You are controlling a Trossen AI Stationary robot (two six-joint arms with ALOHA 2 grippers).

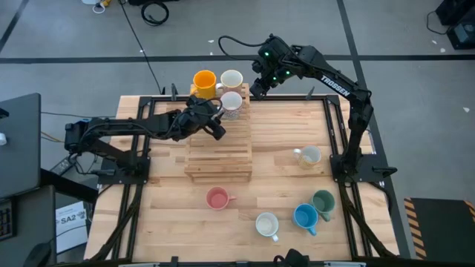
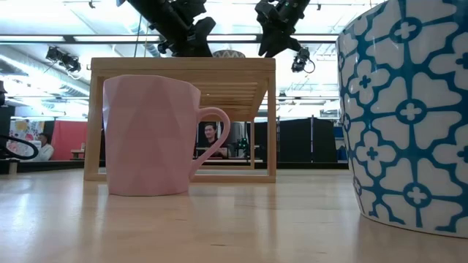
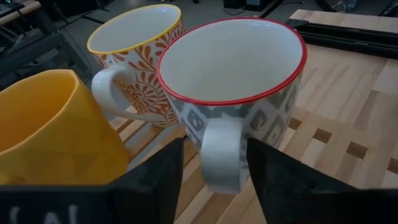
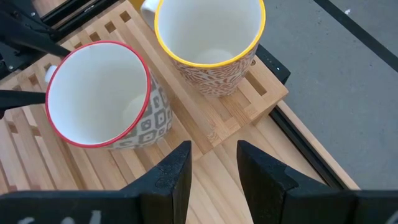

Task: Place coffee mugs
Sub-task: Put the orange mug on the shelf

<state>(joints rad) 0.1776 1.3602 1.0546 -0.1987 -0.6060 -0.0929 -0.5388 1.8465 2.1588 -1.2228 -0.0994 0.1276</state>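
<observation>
Coffee mugs, high view: three stand on the slatted wooden rack (image 1: 218,144) at its far end, namely an orange mug (image 1: 204,81), a cream mug (image 1: 231,78) and a grey-patterned mug (image 1: 231,101). Five wait on the worktop (image 1: 171,215): pink mug (image 1: 217,198), white mug (image 1: 266,224), blue mug (image 1: 305,216), green mug (image 1: 323,201) and a pale mug (image 1: 309,156) near the right arm's base. By my reckoning under half placed. Left pincer (image 1: 219,119) at the grey-patterned mug; right pincer (image 1: 257,90) hangs just beyond the rack's far corner.

Low view: only the pink mug (image 2: 152,137) and the blue-patterned white mug (image 2: 411,117) loom close; the rack (image 2: 183,66) shows as a raised shelf on legs, which the overhead hides. People sit in the room behind.

Left wrist view: left pincer (image 3: 214,168) stands apart, fingers (image 3: 163,174) either side of the grey-patterned mug's handle without squeezing it. Red rim visible in both wrist views.

Right wrist view: right pincer (image 4: 213,165) apart, holding nothing, above the rack's edge near the cream mug (image 4: 211,43), whose yellow rim and orange pattern show.
</observation>
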